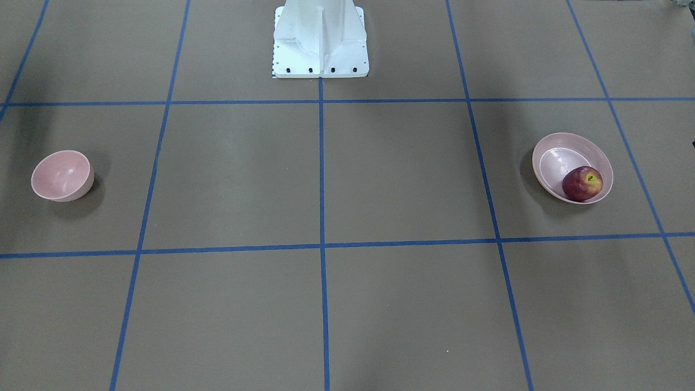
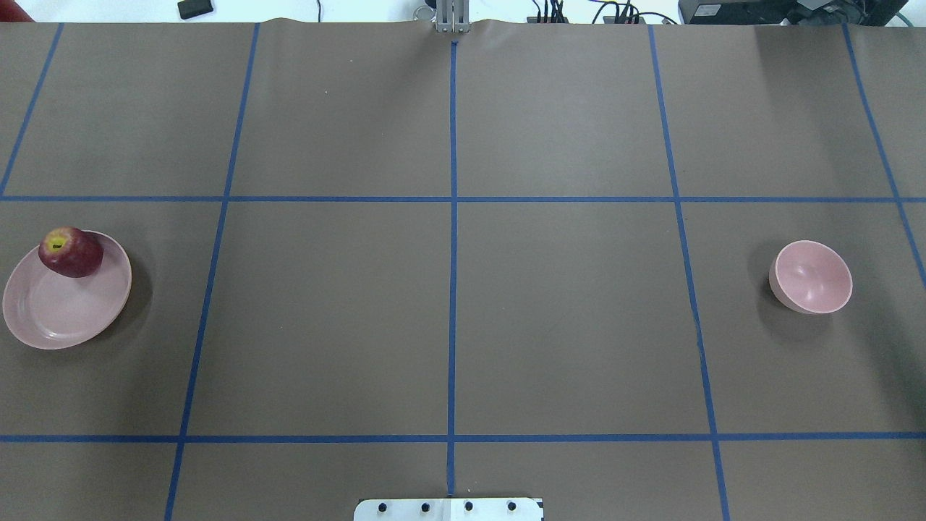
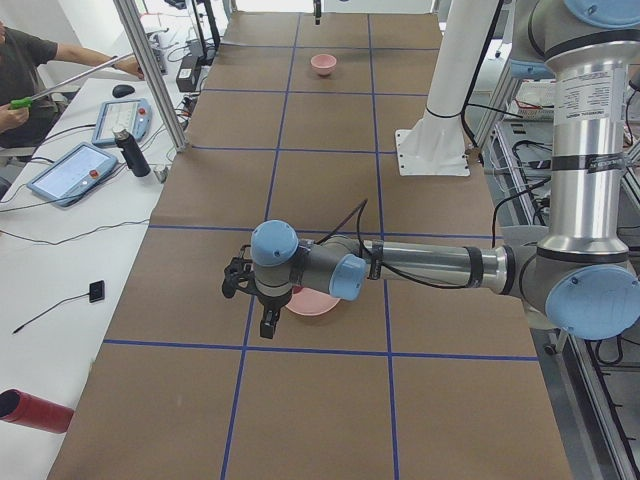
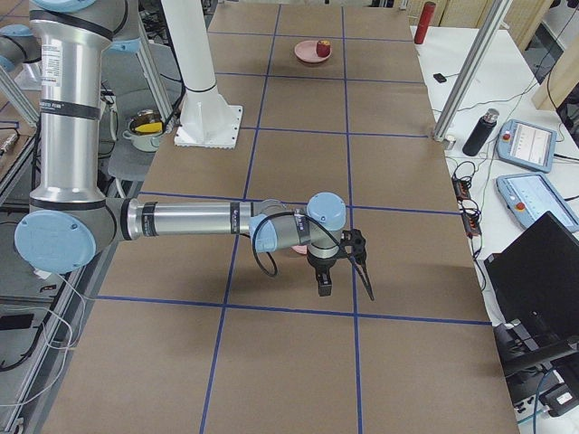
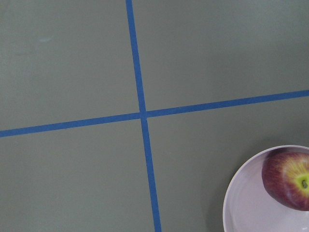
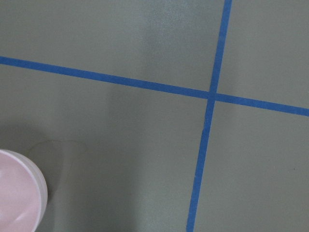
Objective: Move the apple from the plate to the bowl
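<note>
We see a brown table (image 2: 564, 318) marked into squares by blue tape lines (image 2: 452, 289). Along its far edge runs a white bench (image 3: 50, 265) carrying a tablet (image 3: 72, 172), a second tablet (image 3: 122, 120) and a black bottle (image 3: 132, 153), with a red cylinder (image 3: 35, 412) by the far left corner and a laptop (image 4: 534, 271) by the far right corner. A person (image 3: 25, 50) there holds a long rod (image 3: 75, 78).

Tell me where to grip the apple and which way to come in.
Probably from straight above, closing across the widest red sides of the apple. Its stem faces up, and it sits by the far rim of the shallow plate, which would hinder a low sideways approach.
</note>
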Controlling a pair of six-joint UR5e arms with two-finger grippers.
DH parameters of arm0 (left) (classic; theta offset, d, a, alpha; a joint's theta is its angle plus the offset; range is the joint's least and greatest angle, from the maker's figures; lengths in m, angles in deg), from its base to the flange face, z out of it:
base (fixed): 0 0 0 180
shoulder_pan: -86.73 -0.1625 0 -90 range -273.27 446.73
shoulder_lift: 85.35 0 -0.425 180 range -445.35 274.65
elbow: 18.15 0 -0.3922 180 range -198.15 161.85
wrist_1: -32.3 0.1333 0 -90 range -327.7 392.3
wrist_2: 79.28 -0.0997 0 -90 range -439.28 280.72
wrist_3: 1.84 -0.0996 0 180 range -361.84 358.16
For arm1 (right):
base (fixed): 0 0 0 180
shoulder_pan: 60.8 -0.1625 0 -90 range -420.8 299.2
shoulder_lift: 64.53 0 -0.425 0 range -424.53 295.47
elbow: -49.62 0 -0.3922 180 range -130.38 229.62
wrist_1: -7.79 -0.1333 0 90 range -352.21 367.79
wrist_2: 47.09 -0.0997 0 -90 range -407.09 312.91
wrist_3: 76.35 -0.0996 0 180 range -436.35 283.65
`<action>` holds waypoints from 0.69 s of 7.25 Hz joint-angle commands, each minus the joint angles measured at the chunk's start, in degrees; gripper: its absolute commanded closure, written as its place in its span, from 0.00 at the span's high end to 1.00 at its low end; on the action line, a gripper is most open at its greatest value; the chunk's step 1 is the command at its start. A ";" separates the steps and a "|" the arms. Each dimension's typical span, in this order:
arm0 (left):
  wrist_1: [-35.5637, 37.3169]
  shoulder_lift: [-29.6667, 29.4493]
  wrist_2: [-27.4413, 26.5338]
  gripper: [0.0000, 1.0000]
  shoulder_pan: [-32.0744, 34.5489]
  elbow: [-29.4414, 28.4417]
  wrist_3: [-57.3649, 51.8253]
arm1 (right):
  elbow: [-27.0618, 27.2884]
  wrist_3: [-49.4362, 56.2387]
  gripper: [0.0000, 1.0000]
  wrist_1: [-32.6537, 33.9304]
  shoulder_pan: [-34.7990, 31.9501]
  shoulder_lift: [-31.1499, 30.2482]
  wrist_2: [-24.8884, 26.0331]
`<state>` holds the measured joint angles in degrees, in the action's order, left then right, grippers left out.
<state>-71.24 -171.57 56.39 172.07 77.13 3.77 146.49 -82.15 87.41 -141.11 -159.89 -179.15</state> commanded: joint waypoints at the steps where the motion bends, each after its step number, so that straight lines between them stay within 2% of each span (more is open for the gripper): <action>1: -0.44 0.26 0.13 0.98 0.00 -0.28 -0.07 | -0.01 0.00 1.00 0.00 -0.03 0.09 -0.04; 2: -0.52 0.53 0.21 0.98 0.00 -0.19 -0.42 | -0.01 -0.09 1.00 0.00 0.06 0.09 -0.04; 4: -7.16 4.11 -1.00 0.98 0.00 0.61 -0.08 | -0.01 -0.17 1.00 0.00 0.32 0.18 0.05; 5: -8.16 4.83 -0.41 0.98 0.00 0.78 -0.34 | -0.01 -0.26 1.00 0.09 0.33 0.18 -0.04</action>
<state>-76.98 -168.16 55.94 172.07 77.68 3.58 146.48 -82.31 87.43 -140.86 -159.75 -179.15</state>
